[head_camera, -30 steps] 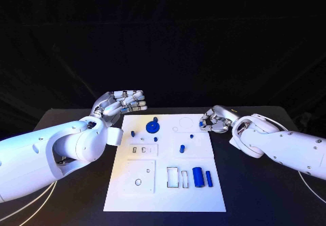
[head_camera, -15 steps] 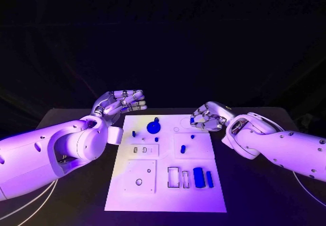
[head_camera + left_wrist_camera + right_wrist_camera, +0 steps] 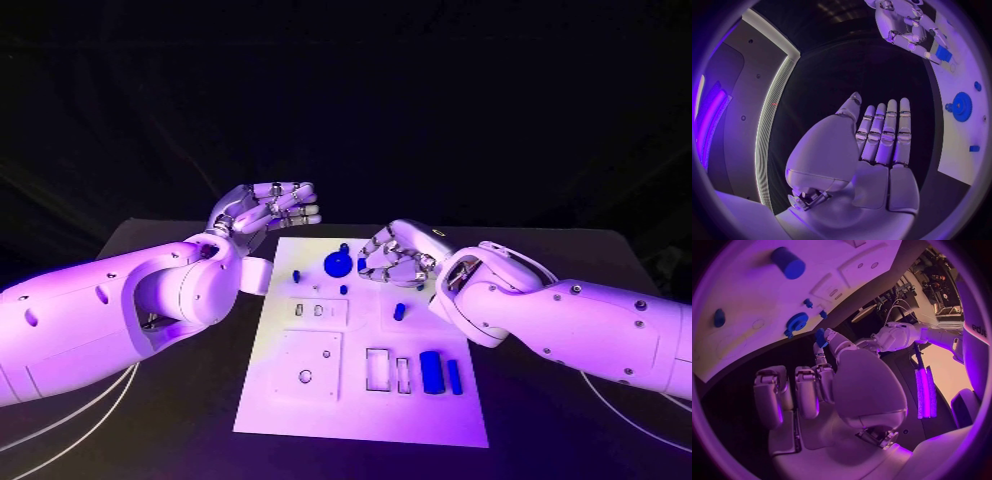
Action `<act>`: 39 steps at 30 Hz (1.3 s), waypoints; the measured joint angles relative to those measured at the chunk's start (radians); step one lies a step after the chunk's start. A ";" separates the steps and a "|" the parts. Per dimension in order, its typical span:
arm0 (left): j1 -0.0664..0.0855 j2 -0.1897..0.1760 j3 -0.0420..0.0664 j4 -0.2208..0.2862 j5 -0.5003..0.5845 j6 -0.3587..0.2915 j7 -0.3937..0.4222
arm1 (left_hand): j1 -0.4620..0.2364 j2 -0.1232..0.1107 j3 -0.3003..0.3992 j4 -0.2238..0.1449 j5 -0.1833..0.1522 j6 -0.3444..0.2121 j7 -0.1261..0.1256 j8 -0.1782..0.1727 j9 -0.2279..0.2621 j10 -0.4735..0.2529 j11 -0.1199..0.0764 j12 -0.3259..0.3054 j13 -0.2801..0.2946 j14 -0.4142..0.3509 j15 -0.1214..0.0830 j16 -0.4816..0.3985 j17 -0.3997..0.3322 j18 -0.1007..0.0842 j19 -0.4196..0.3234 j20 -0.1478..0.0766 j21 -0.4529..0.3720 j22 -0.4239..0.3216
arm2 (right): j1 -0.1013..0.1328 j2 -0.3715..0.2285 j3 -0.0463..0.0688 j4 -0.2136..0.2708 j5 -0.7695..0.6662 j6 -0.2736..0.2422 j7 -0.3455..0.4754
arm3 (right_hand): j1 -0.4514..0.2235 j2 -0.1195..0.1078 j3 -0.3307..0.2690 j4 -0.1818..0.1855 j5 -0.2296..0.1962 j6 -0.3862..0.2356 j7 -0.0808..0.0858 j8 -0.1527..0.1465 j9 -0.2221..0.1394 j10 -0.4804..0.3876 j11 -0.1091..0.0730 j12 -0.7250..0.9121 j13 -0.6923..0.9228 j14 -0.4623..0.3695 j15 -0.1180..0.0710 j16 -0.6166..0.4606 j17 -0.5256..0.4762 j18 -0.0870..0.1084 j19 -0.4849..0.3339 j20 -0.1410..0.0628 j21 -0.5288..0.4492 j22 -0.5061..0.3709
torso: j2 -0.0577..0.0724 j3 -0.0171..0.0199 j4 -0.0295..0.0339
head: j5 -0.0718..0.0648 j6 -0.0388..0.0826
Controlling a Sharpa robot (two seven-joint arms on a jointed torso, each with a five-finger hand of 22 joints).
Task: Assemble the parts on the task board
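On the black counter (image 3: 173,400) the board (image 3: 361,420) has a gear (image 3: 339,263) seated; several parts lie loose. The right robot hand (image 3: 397,262) pinches a blue part (image 3: 820,336) above it. The left robot hand (image 3: 271,210) is spread, empty.

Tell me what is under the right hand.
The right hand hovers over the far part of the task board, beside the blue gear. It pinches a small blue part at its fingertips. Whatever lies on the board directly beneath the hand is hidden.
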 measured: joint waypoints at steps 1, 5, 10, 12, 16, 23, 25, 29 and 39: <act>0.000 0.001 0.000 0.000 0.000 0.000 0.000 | 0.000 0.000 0.000 0.000 0.000 0.000 0.000 0.000 0.000 0.000 0.000 0.000 0.000 0.000 0.000 0.000 0.000 0.000 0.000 0.000 0.000 0.000 | -0.003 0.009 -0.001 0.001 -0.004 0.004 -0.005 | 0.000 0.000 0.000 0.000 0.000 0.000 0.000 0.000 0.000 0.000 0.000 0.000 0.000 0.000 0.000 0.000 0.000 0.000 0.000 0.000 0.000 0.000 | 0.000 -0.0006 0.0000 | 0.002 -0.001; 0.000 0.003 0.000 -0.001 0.000 0.000 0.000 | 0.000 0.000 0.000 0.000 0.000 0.000 0.000 0.000 0.000 0.000 0.000 0.000 0.000 0.000 0.000 0.000 0.000 0.000 0.000 0.000 0.000 0.000 | -0.015 0.046 -0.007 0.000 -0.028 0.018 -0.023 | 0.000 0.000 0.002 -0.002 0.000 0.000 0.000 0.000 0.000 0.000 0.000 0.000 0.000 0.000 0.000 0.000 0.000 0.000 0.000 0.000 0.000 0.000 | -0.001 -0.0012 -0.0010 | 0.010 -0.005; 0.000 0.006 0.000 -0.002 0.000 0.000 0.000 | 0.000 0.000 0.000 0.000 0.000 0.000 0.000 0.000 0.000 0.000 0.000 0.000 0.000 0.000 0.000 0.000 0.000 0.000 0.000 0.000 0.000 0.000 | -0.031 0.086 -0.012 -0.007 -0.072 0.038 -0.050 | 0.000 0.000 0.003 -0.003 -0.001 0.000 0.000 0.000 0.000 0.000 0.000 0.000 0.000 0.000 0.000 0.000 0.000 0.000 0.000 0.000 0.000 0.001 | -0.001 -0.0018 -0.0009 | 0.014 -0.009; 0.000 0.006 0.000 -0.002 0.000 0.000 0.000 | 0.000 0.000 0.000 0.000 0.000 0.000 0.000 0.000 0.000 0.000 0.000 0.000 0.000 0.000 0.000 0.000 0.000 0.000 0.000 0.000 0.000 0.000 | -0.038 0.096 -0.013 -0.011 -0.090 0.044 -0.059 | -0.003 0.000 0.003 -0.003 -0.001 0.000 0.000 0.000 0.000 0.000 0.000 0.000 0.000 0.000 0.000 0.000 0.000 0.000 0.000 0.000 0.000 0.001 | 0.000 -0.0018 -0.0006 | 0.015 -0.010; 0.000 0.007 0.000 0.000 0.000 0.000 0.000 | 0.000 0.000 0.000 0.000 0.000 0.000 0.000 0.000 0.000 0.000 0.000 0.000 0.000 0.000 0.000 0.000 0.000 0.000 0.000 0.000 0.000 0.000 | -0.053 0.115 -0.015 -0.021 -0.124 0.058 -0.076 | -0.007 -0.001 0.003 -0.003 -0.001 0.000 0.000 0.000 0.000 0.000 0.000 0.000 0.000 0.000 0.000 0.000 0.000 0.000 0.000 0.000 0.000 0.001 | 0.000 -0.0019 -0.0001 | 0.018 -0.015; 0.000 0.007 0.000 0.003 0.000 0.000 0.000 | 0.000 0.000 0.000 0.000 0.000 0.000 0.000 0.000 0.000 0.000 0.000 0.000 0.000 0.000 0.000 0.000 0.000 0.000 0.000 0.000 0.000 0.000 | -0.074 0.142 -0.016 -0.045 -0.179 0.080 -0.101 | -0.009 -0.001 0.003 -0.003 -0.003 0.000 0.000 0.000 0.000 0.000 0.000 0.000 0.000 0.000 0.000 0.000 0.000 0.000 0.000 0.000 0.000 0.001 | 0.000 -0.0013 -0.0002 | 0.024 -0.023; 0.000 0.007 0.000 0.004 0.000 0.000 0.000 | 0.000 0.000 0.000 0.000 0.000 0.000 0.000 0.000 0.000 0.000 0.000 0.000 0.000 0.000 0.000 0.000 0.000 0.000 0.000 0.000 0.000 0.000 | -0.077 0.147 -0.016 -0.052 -0.190 0.084 -0.107 | -0.009 -0.001 0.003 -0.003 -0.003 0.000 0.000 0.000 0.000 0.000 0.000 0.000 0.000 0.000 0.000 0.000 0.000 0.000 0.000 0.000 0.000 0.001 | 0.000 -0.0012 -0.0002 | 0.025 -0.024; 0.000 0.006 0.000 0.005 0.000 0.000 0.000 | 0.000 0.000 0.000 0.000 0.000 0.000 0.000 0.000 0.000 0.000 0.000 0.000 0.000 0.000 0.000 0.000 0.000 0.000 0.000 0.000 0.000 0.000 | -0.082 0.157 -0.016 -0.074 -0.211 0.090 -0.116 | -0.009 -0.001 0.003 -0.003 -0.004 0.000 0.000 0.000 0.000 0.000 0.000 0.000 0.000 0.000 0.000 0.000 0.000 0.000 0.000 0.000 0.000 0.001 | 0.000 -0.0012 -0.0002 | 0.027 -0.028; 0.000 0.006 0.000 0.007 0.000 0.000 -0.001 | 0.000 0.000 0.000 0.000 0.000 0.000 0.000 0.000 0.000 0.000 0.000 0.000 0.000 0.000 0.000 0.000 0.000 0.000 0.000 0.000 0.000 0.000 | -0.086 0.170 -0.014 -0.095 -0.237 0.089 -0.122 | -0.009 -0.001 0.001 -0.004 -0.008 -0.002 -0.002 -0.003 0.001 0.000 0.000 0.000 0.000 0.000 0.000 0.000 0.000 0.000 0.000 0.000 0.000 0.000 | 0.000 -0.0007 -0.0006 | 0.033 -0.031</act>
